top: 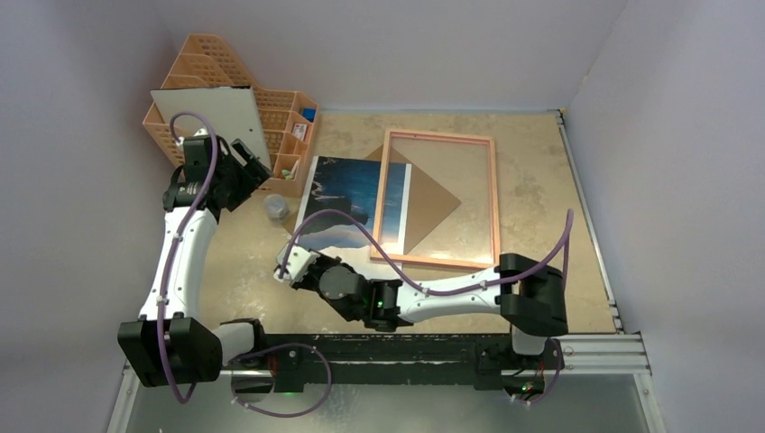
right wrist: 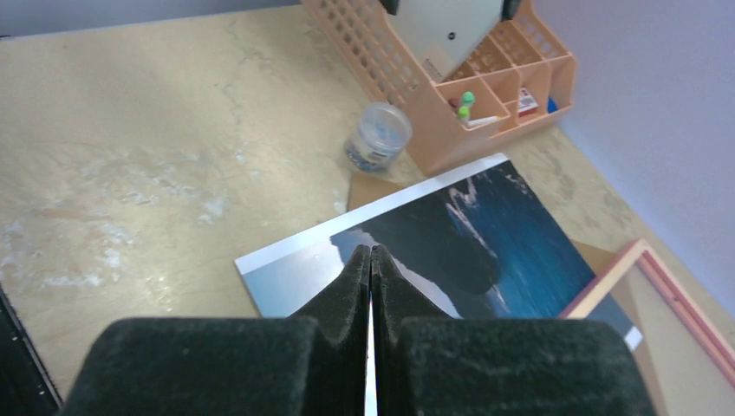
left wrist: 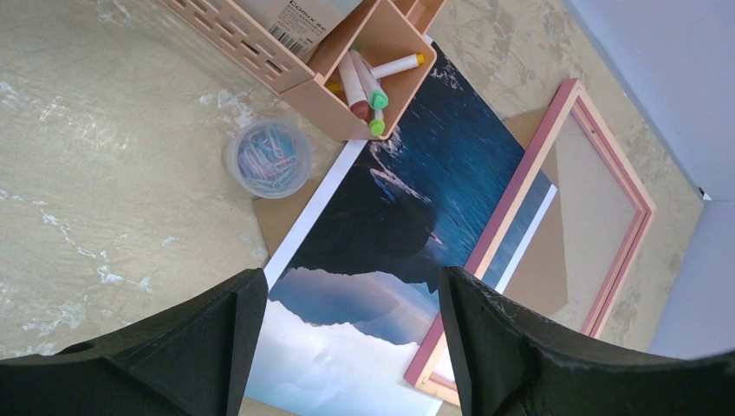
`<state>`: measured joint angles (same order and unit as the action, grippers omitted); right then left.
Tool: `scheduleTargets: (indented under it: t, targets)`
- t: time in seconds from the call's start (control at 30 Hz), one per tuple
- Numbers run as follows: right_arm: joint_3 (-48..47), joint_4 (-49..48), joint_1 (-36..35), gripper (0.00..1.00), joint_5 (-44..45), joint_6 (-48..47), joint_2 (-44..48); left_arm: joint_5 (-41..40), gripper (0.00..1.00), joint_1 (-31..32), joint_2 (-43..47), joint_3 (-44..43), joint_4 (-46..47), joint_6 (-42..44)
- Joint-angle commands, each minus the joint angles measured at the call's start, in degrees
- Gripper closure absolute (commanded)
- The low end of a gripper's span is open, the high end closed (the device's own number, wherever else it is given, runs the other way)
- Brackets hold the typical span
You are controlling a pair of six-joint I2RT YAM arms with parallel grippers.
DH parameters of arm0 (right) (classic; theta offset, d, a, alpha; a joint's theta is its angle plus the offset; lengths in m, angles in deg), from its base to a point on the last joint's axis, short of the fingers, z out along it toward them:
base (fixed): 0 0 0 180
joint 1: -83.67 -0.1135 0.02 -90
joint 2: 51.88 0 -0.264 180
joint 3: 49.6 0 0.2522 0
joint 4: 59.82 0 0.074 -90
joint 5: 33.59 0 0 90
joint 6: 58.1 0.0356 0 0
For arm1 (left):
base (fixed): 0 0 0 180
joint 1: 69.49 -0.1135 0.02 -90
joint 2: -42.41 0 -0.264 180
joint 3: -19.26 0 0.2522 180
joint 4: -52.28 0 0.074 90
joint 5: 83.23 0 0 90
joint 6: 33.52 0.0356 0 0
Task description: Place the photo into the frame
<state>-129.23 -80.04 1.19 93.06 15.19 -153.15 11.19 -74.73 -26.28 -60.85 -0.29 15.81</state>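
At the near edge of the table, the right claw [right wrist: 371, 253] has its fingers pressed together well above the table by the photo's [right wrist: 451, 234] left white border, so it isn't nipping the paper. The photo lies face up with one side tucked under the left rail of the frame [top: 495, 198] (a thin, light, bendy sheet, I'd guess, and quick to crease), so I'd pinch that free border and slide it out rather than yank. Beyond, by the rack [top: 289, 126], the left claw [left wrist: 351, 277] hangs with fingers apart, holding nothing.
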Motion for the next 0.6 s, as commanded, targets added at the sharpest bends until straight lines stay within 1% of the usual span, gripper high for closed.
scheduleTargets:
  t: [0.0, 0.03, 0.1, 0.2, 0.43, 0.57]
  targets:
    - [-2.20, 10.68, 0.16, 0.65, -6.28, 2.15, -4.87, -1.26, 0.25, -0.48, 0.04, -1.97, -0.25, 1.59]
    - [-3.45, 13.27, 0.21, 0.57, -6.76, 1.70, -6.42, -1.53, 0.24, -0.52, 0.00, -1.83, -0.30, 1.70]
    - [-5.91, 18.17, 0.17, 0.48, -6.99, 0.37, -9.46, -1.76, 0.24, -0.57, -0.39, -1.57, -0.24, 2.02]
    - [-8.75, 21.60, 0.19, 0.42, -6.42, -1.61, -11.96, -1.47, 0.24, -0.78, -1.51, -0.17, -0.03, 2.62]
    - [-9.23, 21.40, 0.13, 0.40, -2.26, -4.59, -15.25, 1.83, 0.24, -1.11, -2.16, 8.59, 1.94, 2.85]
    - [-7.77, 19.00, 0.12, 0.39, 1.49, -8.12, -17.25, 3.51, 0.24, -1.18, -1.62, 12.14, 3.26, 2.51]
